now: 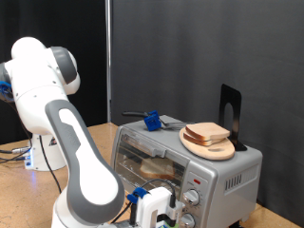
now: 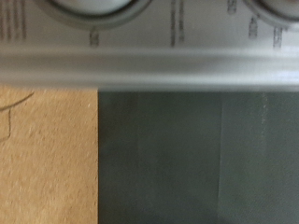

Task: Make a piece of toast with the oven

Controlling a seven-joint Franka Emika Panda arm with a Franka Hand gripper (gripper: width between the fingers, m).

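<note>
The silver-grey oven (image 1: 228,176) stands at the exterior view's lower right. A pale slice of toast (image 1: 158,167) shows behind its glass door on the rack. Two more slices lie on a round wooden plate (image 1: 217,150) on top of the oven. My gripper (image 1: 155,205) is low in front of the oven, just to the exterior view's left of the two knobs (image 1: 193,199). No slice shows between its fingers. The wrist view shows the oven's control panel (image 2: 168,51) very close and blurred, with parts of two knobs (image 2: 89,9); my fingers do not show there.
A blue-handled tool (image 1: 152,120) and a black stand (image 1: 231,112) sit on top of the oven. The arm's white base (image 1: 43,152) is at the exterior view's left. Below the oven the wrist view shows tan table (image 2: 47,154) and a dark grey surface (image 2: 196,159).
</note>
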